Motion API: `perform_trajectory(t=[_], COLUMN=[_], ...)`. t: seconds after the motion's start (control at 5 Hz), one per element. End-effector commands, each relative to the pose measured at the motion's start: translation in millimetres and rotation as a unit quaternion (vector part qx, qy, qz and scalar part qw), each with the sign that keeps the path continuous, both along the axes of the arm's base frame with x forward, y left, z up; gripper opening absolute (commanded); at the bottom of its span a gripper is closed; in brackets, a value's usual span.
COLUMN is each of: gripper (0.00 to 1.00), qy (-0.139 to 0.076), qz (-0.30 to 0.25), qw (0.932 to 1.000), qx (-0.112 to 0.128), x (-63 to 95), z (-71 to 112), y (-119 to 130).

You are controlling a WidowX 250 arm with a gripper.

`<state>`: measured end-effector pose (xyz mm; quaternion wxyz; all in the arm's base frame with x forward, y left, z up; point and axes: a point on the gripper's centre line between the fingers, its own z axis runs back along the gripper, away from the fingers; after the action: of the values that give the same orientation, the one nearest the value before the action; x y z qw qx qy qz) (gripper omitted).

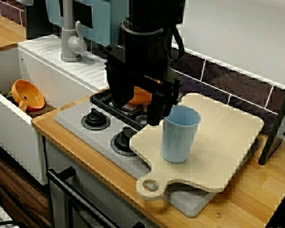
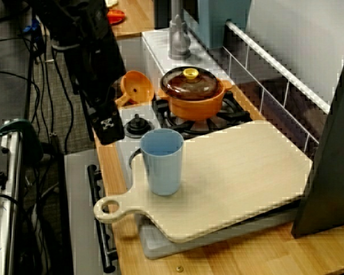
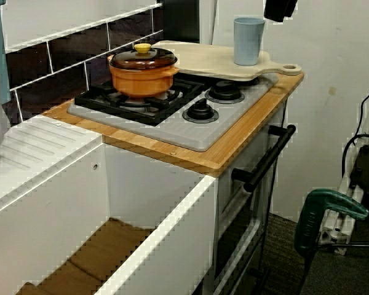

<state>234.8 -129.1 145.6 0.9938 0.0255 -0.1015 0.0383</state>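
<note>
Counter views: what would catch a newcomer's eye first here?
A pale blue cup stands upright on the wooden cutting board, near its handle end. The black gripper hangs close beside the cup, apart from it. Behind, an orange pot with a brown lid sits on the hob.
</note>
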Motion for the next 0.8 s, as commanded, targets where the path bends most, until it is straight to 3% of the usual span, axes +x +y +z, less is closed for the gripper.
perform_trajectory(t=[0.0, 0.6], gripper=[1.00, 1.00], qy=[-0.014, -0.017], qz=[0.002, 0.009], qw=[0.9999, 0.9998], qx=[-0.006, 0.008], x=[-9.4, -19.5], z=[-3.1, -26.2], y=[-10, -25])
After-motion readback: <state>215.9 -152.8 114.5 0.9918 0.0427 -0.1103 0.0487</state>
